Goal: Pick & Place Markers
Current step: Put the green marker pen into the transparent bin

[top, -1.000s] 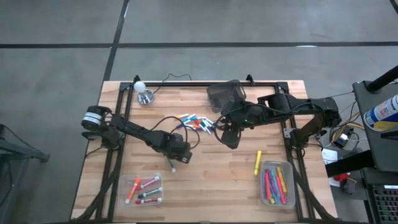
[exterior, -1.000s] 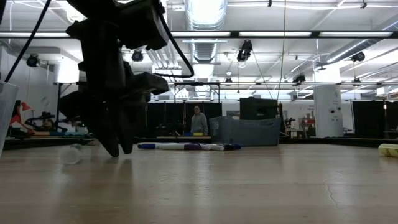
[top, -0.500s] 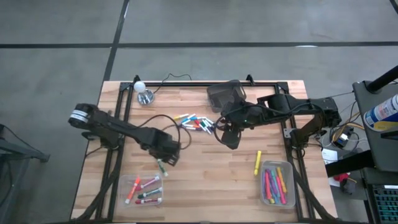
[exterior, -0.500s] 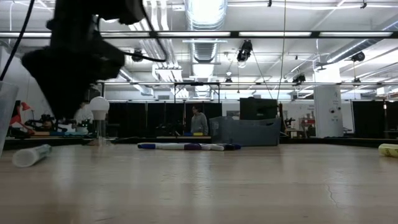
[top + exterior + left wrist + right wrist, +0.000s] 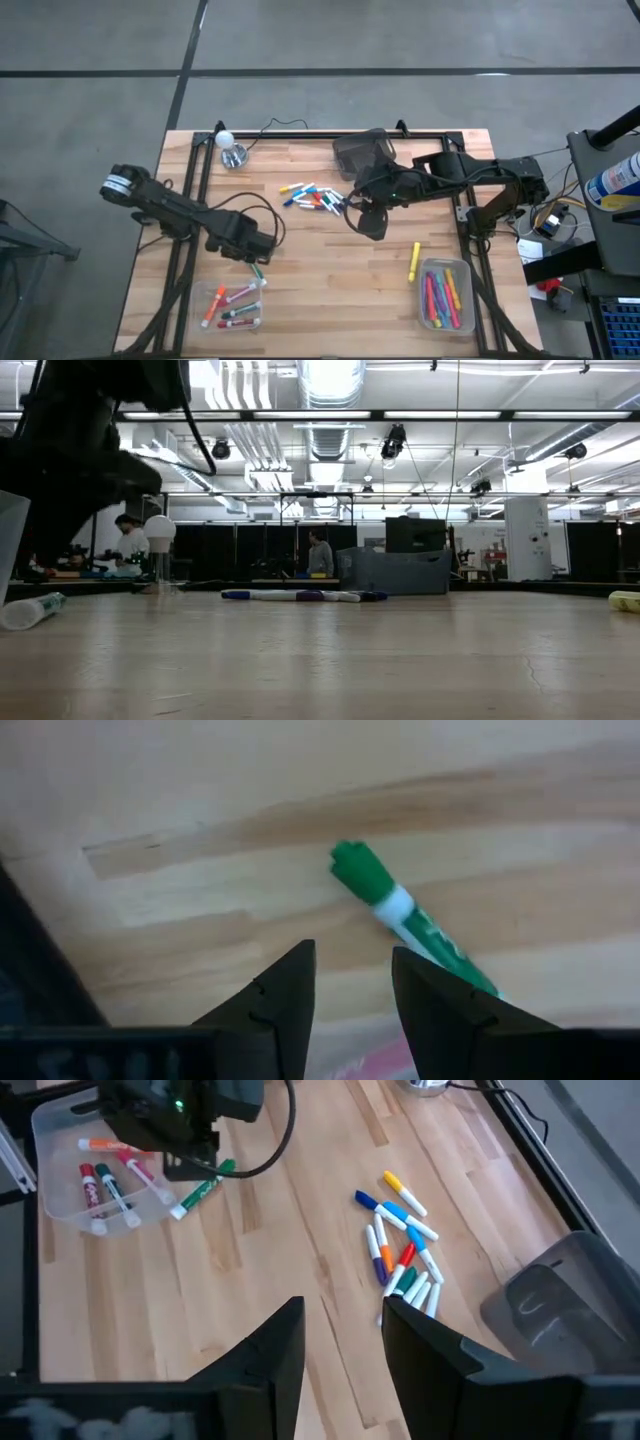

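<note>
Though print shows on green marker point(image 5: 400, 910), unreadable, left fingers point(image 5: 285, 995) apart.

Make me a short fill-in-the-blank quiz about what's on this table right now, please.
1. The marker lying on the wood just ahead of the left gripper has a ____ cap.
2. The single marker lying loose beside the right-hand tray is ____.
3. The left gripper's fingers are ____ and hold nothing.
4. The table is made of ____.

Missing words: green; yellow; open; wood
</note>
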Robot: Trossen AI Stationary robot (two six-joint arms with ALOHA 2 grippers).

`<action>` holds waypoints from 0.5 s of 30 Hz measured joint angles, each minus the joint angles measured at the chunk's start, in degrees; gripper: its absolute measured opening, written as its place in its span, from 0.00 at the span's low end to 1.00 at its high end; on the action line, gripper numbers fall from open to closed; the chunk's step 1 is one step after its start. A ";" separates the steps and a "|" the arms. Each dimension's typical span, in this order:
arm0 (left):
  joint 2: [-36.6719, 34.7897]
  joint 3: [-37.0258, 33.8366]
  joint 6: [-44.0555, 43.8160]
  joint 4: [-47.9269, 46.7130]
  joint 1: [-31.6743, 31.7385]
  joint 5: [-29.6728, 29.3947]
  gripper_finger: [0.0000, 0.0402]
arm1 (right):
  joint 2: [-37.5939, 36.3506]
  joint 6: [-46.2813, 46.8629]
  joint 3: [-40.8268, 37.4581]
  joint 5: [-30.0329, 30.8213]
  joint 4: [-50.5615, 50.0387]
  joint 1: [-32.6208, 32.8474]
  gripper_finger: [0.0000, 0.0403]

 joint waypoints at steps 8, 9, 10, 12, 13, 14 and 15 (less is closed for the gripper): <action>0.00 -7.48 -10.04 19.52 0.00 1.26 0.36 | 0.00 -2.97 -0.02 -0.02 -0.07 0.00 0.32; 0.00 -7.94 -11.04 20.19 0.00 1.12 0.36 | 0.00 -2.97 -0.02 -0.02 -0.09 0.00 0.32; 0.00 -8.37 -12.05 20.15 -0.02 1.18 0.36 | 0.00 -3.03 -0.02 -0.02 -0.18 0.00 0.32; 0.00 -9.32 -13.47 19.81 -0.17 1.34 0.36 | 0.00 -3.65 -0.02 -0.02 -0.48 0.00 0.32; 0.00 -9.67 -13.82 19.99 -0.17 1.54 0.36 | 0.00 -4.11 -0.02 -0.02 -0.57 0.00 0.32; 0.00 -9.85 -13.91 20.06 -0.22 1.46 0.36 | 0.00 -4.41 -0.02 -0.02 -0.82 0.00 0.32; 0.00 -9.96 -13.85 20.11 -0.22 0.85 0.36 | 0.00 -4.65 -0.02 -0.02 -1.10 0.00 0.32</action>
